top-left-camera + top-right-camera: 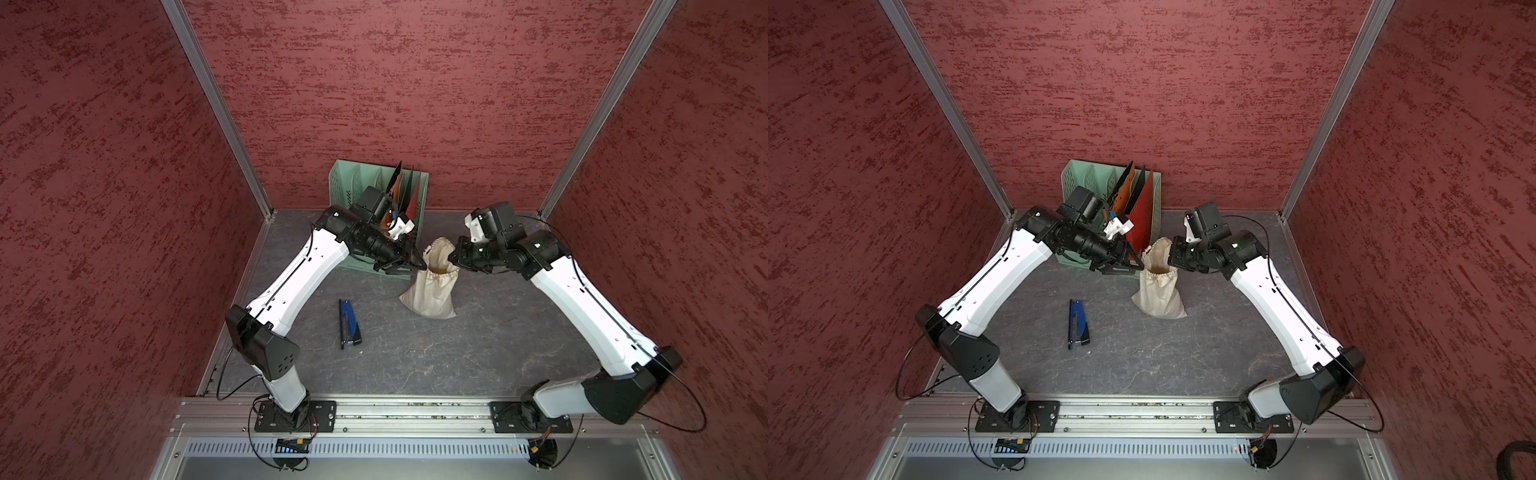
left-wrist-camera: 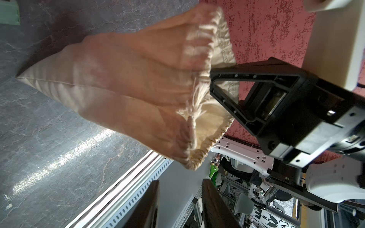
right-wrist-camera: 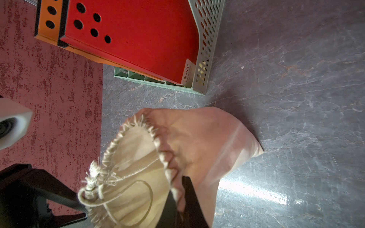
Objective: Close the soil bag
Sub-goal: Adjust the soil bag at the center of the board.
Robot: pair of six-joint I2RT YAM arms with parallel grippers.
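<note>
**Sack held open between two arms, cords not yet drawn**

Nearest, a blue-and-black stapler (image 1: 349,322) lies on the grey marbled table (image 1: 478,353), at 8 o'clock from the soil bag (image 1: 432,293). The bag is a cream cloth drawstring sack standing mid-table, base bulging, mouth gaping. At its 2 o'clock the right gripper (image 1: 457,255) is pinched tight on the gathered rim. At 10 o'clock, just beside the neck, the left gripper (image 1: 417,266) has its fingers (image 2: 150,205) apart with nothing between them. The cloth looks limp and would likely fold under a push, though the filled base should anchor it. The knotted, frayed cord end (image 3: 91,185) seems the best hold. Beyond, at 11 o'clock, stands a mint-green perforated plastic file rack (image 1: 345,183).
</note>
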